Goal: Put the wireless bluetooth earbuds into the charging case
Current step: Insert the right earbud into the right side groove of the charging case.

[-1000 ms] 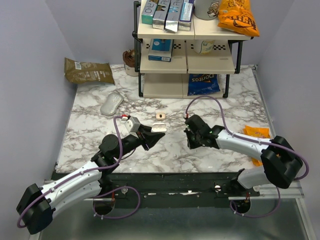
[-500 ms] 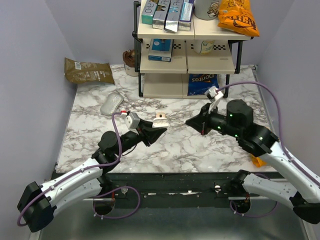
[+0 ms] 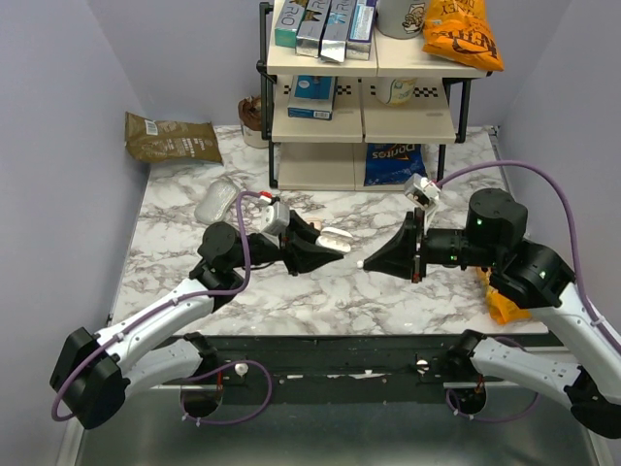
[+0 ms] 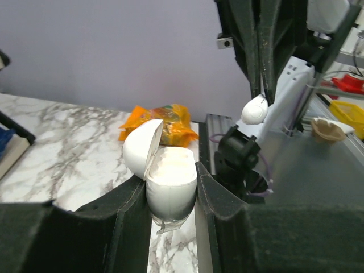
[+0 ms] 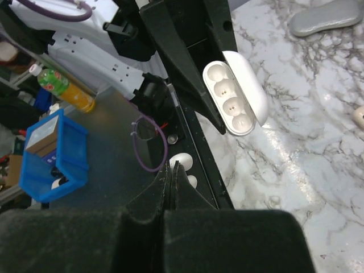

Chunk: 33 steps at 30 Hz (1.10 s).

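My left gripper [image 3: 325, 243] is shut on the white charging case [image 3: 335, 235] and holds it above the marble table. The case's lid is flipped open, and its sockets [image 5: 230, 96] look empty in the right wrist view. In the left wrist view the case [image 4: 170, 182] sits squeezed between both fingers. My right gripper [image 3: 367, 262] is shut on a small white earbud [image 3: 360, 263] pinched at its fingertips. The earbud [image 4: 254, 110] hangs a short gap from the case's open mouth without touching it. A second small pale piece [image 5: 359, 116] lies on the table beyond the case.
A cream shelf rack [image 3: 364, 97] with boxes and snack bags stands at the back. A pale computer mouse [image 3: 215, 204] lies at back left, near a brown bag [image 3: 170, 138]. An orange snack packet [image 3: 500, 291] lies under my right arm. The table's front edge rail [image 3: 340, 345] runs below both grippers.
My right arm rose from the table and swung its tip left toward the case, with the earbud in it. The left gripper carried the open case up and to the right.
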### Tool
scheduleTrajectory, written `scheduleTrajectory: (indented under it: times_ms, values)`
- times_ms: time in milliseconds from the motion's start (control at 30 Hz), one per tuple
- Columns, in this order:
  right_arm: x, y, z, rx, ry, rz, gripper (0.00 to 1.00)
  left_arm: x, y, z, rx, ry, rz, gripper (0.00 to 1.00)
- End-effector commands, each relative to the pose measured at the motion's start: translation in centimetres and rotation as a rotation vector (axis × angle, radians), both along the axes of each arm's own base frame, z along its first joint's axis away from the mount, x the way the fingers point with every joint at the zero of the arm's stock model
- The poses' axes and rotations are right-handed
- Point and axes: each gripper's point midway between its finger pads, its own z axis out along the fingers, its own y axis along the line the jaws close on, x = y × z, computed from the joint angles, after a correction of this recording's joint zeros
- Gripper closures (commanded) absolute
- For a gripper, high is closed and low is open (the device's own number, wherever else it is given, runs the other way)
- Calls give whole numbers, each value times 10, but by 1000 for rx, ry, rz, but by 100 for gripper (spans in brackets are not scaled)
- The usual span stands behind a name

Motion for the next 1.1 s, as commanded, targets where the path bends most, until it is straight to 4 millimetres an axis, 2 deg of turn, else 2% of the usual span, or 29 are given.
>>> scheduleTrajectory:
  times_ms: [0,400,1067]
  values:
    - [-17,5,0,6,53,107,99,-26,-3,9,6,-65,-174,100]
    - [-4,20,-5,-1,82,116,99,-31,-3,3,17,-79,-212,100]
    - [7,26,-6,-28,73,104,99,-47,-2,-1,32,-95,-274,100]
